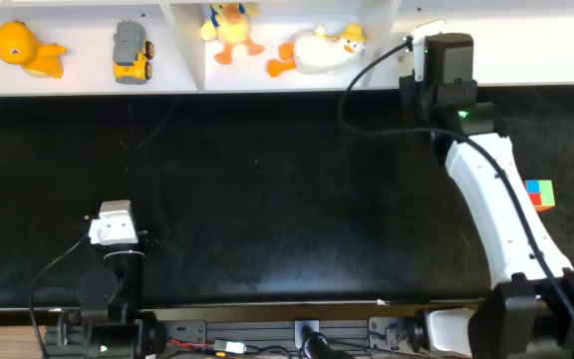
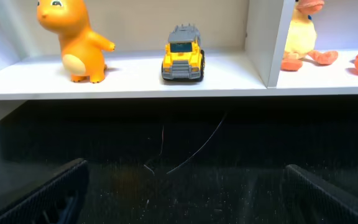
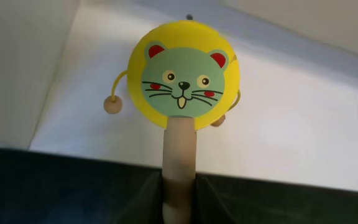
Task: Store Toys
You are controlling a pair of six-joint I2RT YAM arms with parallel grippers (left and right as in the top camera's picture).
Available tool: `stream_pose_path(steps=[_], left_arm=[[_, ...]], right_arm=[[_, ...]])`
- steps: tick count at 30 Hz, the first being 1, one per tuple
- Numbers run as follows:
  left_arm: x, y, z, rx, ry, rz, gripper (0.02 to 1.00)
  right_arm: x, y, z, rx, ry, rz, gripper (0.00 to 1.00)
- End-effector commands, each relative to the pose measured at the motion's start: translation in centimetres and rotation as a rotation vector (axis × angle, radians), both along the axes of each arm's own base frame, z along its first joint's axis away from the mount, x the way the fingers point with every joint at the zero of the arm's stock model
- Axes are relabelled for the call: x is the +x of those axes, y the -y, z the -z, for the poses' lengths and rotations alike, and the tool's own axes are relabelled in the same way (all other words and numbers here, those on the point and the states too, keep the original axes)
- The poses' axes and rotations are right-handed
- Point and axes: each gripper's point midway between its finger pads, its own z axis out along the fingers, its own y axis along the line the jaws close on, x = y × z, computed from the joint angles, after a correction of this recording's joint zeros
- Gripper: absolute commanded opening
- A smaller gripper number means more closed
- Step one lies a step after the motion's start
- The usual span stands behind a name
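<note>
Right pincer (image 3: 179, 183) is clamped on the pale wooden handle of a round yellow rattle drum with a green cat face (image 3: 183, 78), holding it over the floor of the white shelf (image 3: 303, 124), in its right-end bay. Left pincer (image 2: 185, 183) sits with jaws spread wide above the black mat (image 2: 241, 143), facing the bay where an orange plastic dinosaur (image 2: 73, 40) and a yellow-and-grey toy truck (image 2: 183, 53) stand apart.

A black tabletop (image 1: 267, 199) is stretching beneath a white shelf (image 1: 78, 88) (split by upright dividers (image 2: 261, 43)), which is catching bright light.
</note>
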Motion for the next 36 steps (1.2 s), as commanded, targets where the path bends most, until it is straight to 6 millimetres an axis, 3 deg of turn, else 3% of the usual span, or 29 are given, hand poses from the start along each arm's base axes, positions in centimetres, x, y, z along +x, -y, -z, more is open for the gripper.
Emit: stream_pose_path(steps=[1,20,36], left_arm=[[0.0,0.2,-0.1,0.011,0.007,0.008,0.998],[0.0,0.2,-0.1,0.011,0.007,0.008,0.998],[0.0,0.2,-0.1,0.011,0.007,0.008,0.998]], right_arm=[[1.7,0.3,-1.1,0.036,0.056,0.011,0.123],[4.9,-0.5,1.3,0.113,0.095,-0.014,0.167],[6.1,-1.0,3.2,0.147,0.089,-0.023,0.165]])
